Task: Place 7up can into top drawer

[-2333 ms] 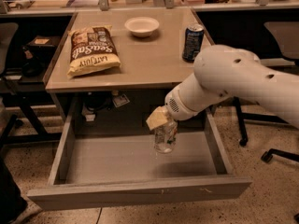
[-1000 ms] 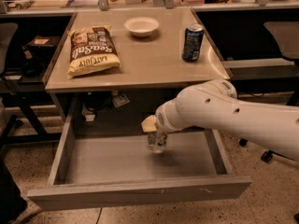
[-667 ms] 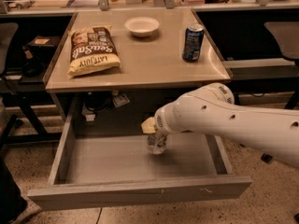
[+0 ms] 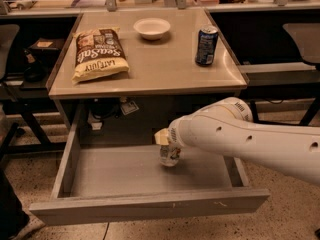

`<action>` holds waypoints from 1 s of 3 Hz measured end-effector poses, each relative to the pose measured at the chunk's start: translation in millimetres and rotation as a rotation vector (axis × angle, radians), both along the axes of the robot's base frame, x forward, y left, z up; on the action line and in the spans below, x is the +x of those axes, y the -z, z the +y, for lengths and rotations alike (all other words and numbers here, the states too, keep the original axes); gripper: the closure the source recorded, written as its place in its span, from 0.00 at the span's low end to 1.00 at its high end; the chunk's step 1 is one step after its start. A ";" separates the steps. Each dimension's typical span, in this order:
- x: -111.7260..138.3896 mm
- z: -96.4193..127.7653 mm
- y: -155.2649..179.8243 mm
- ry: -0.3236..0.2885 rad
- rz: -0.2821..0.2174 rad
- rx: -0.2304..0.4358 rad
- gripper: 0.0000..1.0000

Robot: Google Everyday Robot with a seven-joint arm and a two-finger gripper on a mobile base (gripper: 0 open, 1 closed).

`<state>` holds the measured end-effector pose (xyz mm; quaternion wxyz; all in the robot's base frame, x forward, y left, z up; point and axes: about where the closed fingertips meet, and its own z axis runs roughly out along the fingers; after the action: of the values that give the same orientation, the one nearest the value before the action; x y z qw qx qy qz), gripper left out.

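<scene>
The top drawer (image 4: 150, 205) stands open below the table (image 4: 160, 81), jutting out in front of it. My arm (image 4: 250, 139) reaches in from the right, across the drawer's right wall. My gripper (image 4: 168, 146) sits inside the drawer, a little right of its middle, directly over the 7up can (image 4: 170, 157). The can is upright, toward the drawer's back; whether it rests on the floor I cannot tell. On the table above, the bag of sea salt chips (image 4: 98, 54) lies at the left, the bowl (image 4: 152, 28) at the back centre, and another drink can (image 4: 206, 45) stands at the right.
</scene>
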<state>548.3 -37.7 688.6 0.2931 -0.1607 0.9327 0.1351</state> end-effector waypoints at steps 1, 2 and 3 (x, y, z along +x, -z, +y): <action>1.9 -7.0 3.4 0.034 -0.020 0.018 1.00; 2.7 -12.1 11.3 0.062 -0.018 0.031 1.00; 3.8 -12.9 19.5 0.077 -0.007 0.032 1.00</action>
<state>552.1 -50.6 669.1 0.3039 -0.1207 0.9349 0.1381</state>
